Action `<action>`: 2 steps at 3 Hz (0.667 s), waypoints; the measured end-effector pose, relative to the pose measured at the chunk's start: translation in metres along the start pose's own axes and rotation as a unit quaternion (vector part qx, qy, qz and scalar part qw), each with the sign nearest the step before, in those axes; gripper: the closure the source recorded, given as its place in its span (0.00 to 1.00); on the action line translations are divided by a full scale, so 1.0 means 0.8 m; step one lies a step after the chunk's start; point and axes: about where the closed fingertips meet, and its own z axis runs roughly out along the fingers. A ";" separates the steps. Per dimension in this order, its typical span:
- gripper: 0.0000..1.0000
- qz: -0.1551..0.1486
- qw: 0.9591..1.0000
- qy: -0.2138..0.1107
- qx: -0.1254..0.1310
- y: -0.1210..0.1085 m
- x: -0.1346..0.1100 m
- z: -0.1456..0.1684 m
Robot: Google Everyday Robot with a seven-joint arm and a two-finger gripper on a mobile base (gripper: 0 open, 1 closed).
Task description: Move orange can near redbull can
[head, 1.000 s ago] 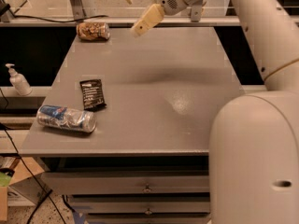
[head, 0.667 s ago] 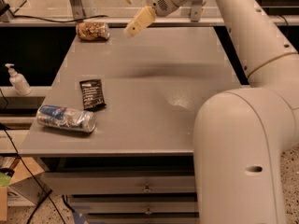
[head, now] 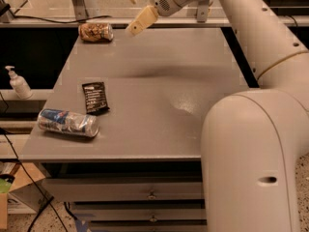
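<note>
Leftward-drifted end effector [head: 135, 6] (spread wide, empty) hovers beside dented, shiny orange can [head: 96, 32].

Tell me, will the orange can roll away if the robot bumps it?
Probably. The orange can lies on its side near the far edge of the table, so a nudge could roll it. Its shiny metal looks slippery, maybe light too. The end effector hovers nearby, not touching it.

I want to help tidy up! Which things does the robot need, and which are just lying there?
Needed: orange can, far edge; redbull can, near left; gripper, open, hovering right of the orange can.
Lying about: packet; bottle.
</note>
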 end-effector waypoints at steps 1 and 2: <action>0.00 0.019 0.999 -0.014 0.035 -0.006 0.001 -0.018; 0.00 0.028 0.997 -0.040 0.066 -0.010 -0.007 -0.006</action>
